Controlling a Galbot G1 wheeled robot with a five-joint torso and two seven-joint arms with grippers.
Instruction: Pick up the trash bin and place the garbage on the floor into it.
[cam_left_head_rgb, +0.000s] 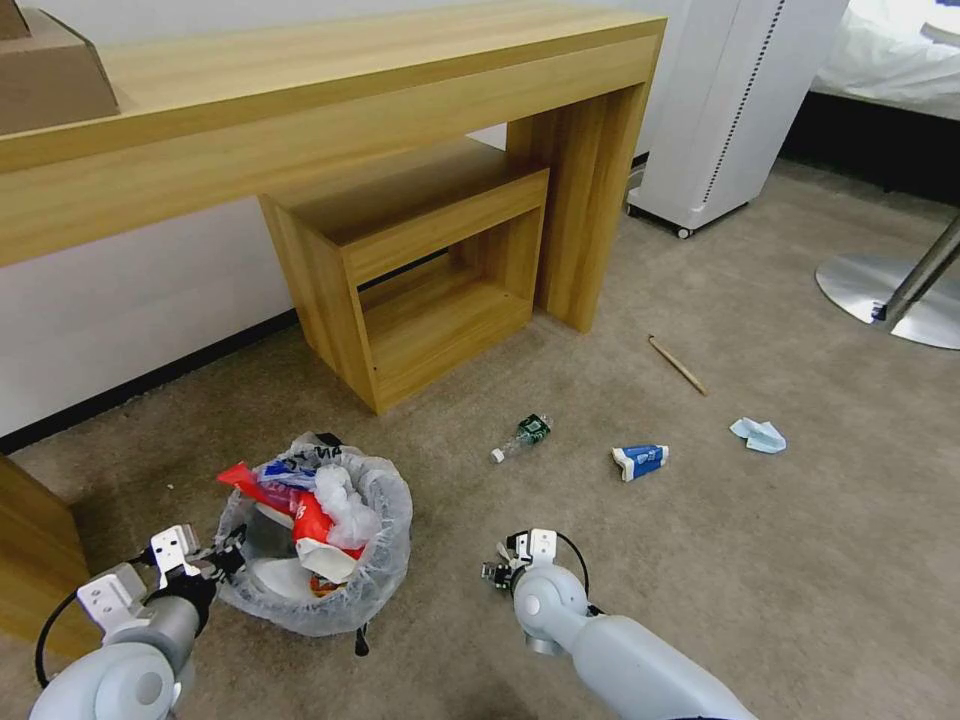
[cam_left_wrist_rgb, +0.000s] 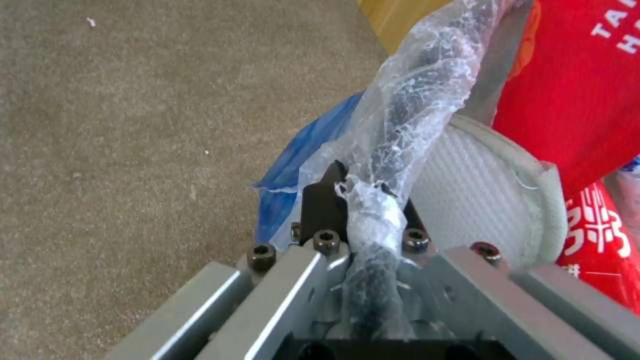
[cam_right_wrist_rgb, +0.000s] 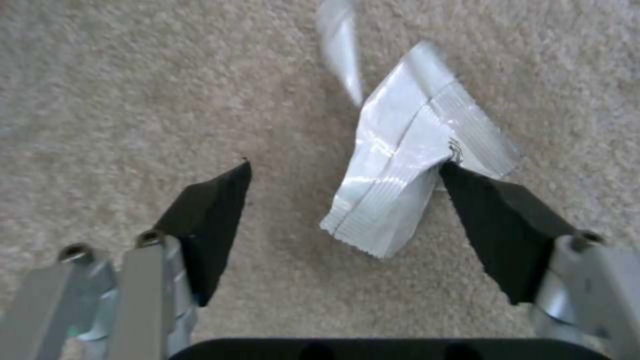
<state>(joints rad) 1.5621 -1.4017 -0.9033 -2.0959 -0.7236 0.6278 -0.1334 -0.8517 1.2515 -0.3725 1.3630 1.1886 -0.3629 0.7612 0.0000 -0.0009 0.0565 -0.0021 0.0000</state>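
The trash bin (cam_left_head_rgb: 385, 580), black with a crinkly white liner, stands on the beige floor (cam_left_head_rgb: 780, 560) at the lower left. It holds a red bag (cam_left_head_rgb: 305, 510), a white slipper (cam_left_wrist_rgb: 480, 195) and wrappers. My left gripper (cam_left_head_rgb: 222, 562) is shut on the bin's bag-wrapped rim (cam_left_wrist_rgb: 393, 125). My right gripper (cam_right_wrist_rgb: 345, 165) hangs open just above the carpet, its fingers (cam_right_wrist_rgb: 210, 225) either side of a silver wrapper (cam_right_wrist_rgb: 407, 160). Farther out lie more garbage: a small bottle (cam_left_head_rgb: 522, 437), a blue-white carton (cam_left_head_rgb: 640, 461), a blue mask (cam_left_head_rgb: 758, 435) and a wooden stick (cam_left_head_rgb: 677, 364).
A long wooden desk (cam_left_head_rgb: 330, 90) runs along the wall with a low open wooden shelf (cam_left_head_rgb: 420, 270) under it. A white wheeled unit (cam_left_head_rgb: 720, 100) and a round metal base (cam_left_head_rgb: 885, 290) stand at the right. A wooden panel (cam_left_head_rgb: 30, 560) is close on the left.
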